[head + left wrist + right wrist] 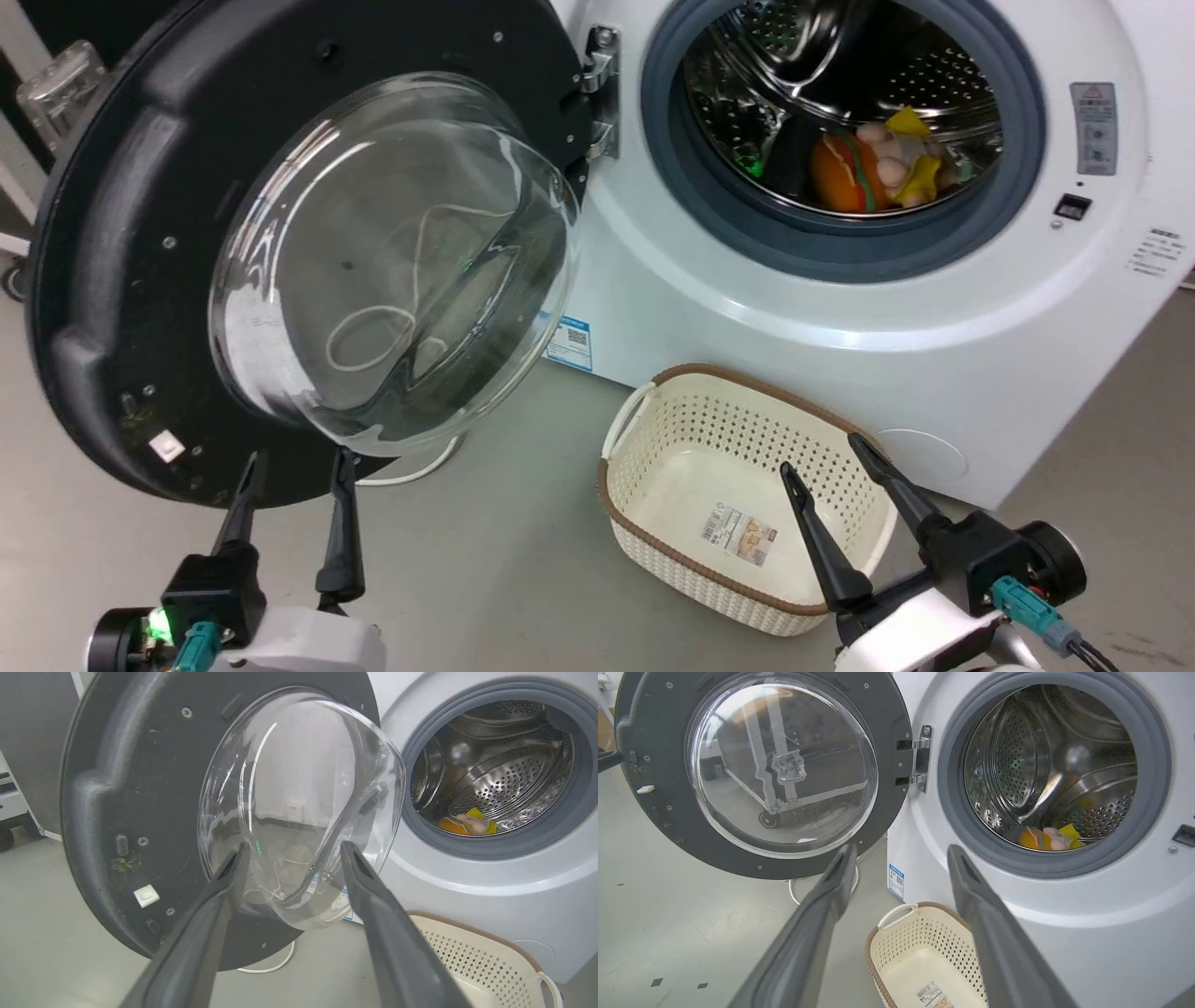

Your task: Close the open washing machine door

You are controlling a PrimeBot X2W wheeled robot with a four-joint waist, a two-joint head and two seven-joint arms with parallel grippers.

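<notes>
The washing machine door (121, 243), round and glossy black with a bulging glass bowl, stands swung wide open to the left on its metal hinge (602, 89); it also shows in the wrist views (135, 802) (896, 793). The white washing machine (747, 308) (467, 896) (1064, 933) has its steel drum exposed, with colourful soft items inside. My left gripper (299, 459) (292, 851) is open just below the door's lower rim, touching nothing. My right gripper (823, 452) (901, 854) is open above the basket, holding nothing.
A cream perforated basket (653, 541) (490, 961) (887, 947) sits on the grey floor in front of the washer, under my right gripper. A white cord (411, 474) lies on the floor beneath the door. Wheeled equipment (9, 826) stands at the far left.
</notes>
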